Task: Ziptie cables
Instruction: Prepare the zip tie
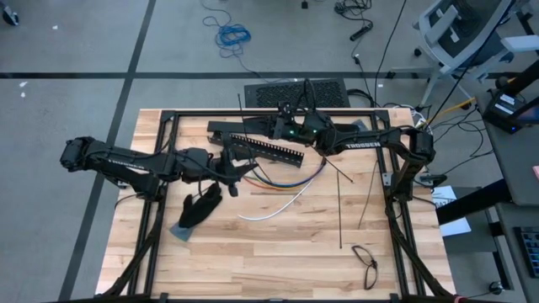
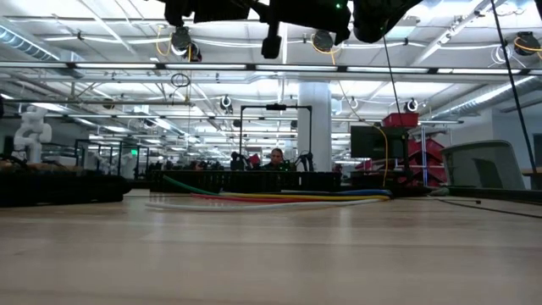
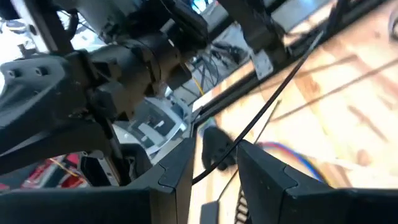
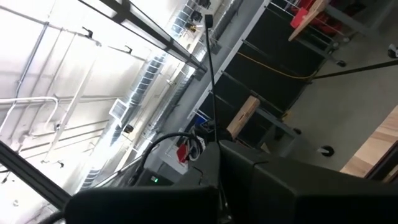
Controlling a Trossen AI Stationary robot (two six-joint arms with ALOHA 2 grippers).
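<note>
The cables (image 1: pixel 290 181), thin coloured wires, lie in arcs on the middle of the wooden table and show in the low view as a flat bundle (image 2: pixel 279 196). Above the table's far middle, my right gripper (image 4: pixel 219 148) is shut on a thin black zip tie (image 4: pixel 211 81). My left gripper (image 3: pixel 214 167) hovers just left of the cables (image 1: pixel 234 164), fingers apart. A thin black strip (image 3: pixel 273 99) runs through the gap between them. My right gripper pinches the zip tie's lower stretch (image 4: pixel 217 140) between its two shut fingers. The strip sticks out past the fingertips, clear of the table, and its head end (image 4: pixel 208 20) is free in the air. My left gripper: whether either finger touches the strip (image 3: pixel 208 171) in its gap cannot be told.
A long black slotted bar (image 1: pixel 265 149) lies at the far middle. Loose straight zip ties (image 1: pixel 340 206) lie right of the cables. A black glove-like thing (image 1: pixel 200 206) sits near the left arm, a black loop (image 1: pixel 365 263) at the near right. Black frame rails (image 1: pixel 156 168) border the table.
</note>
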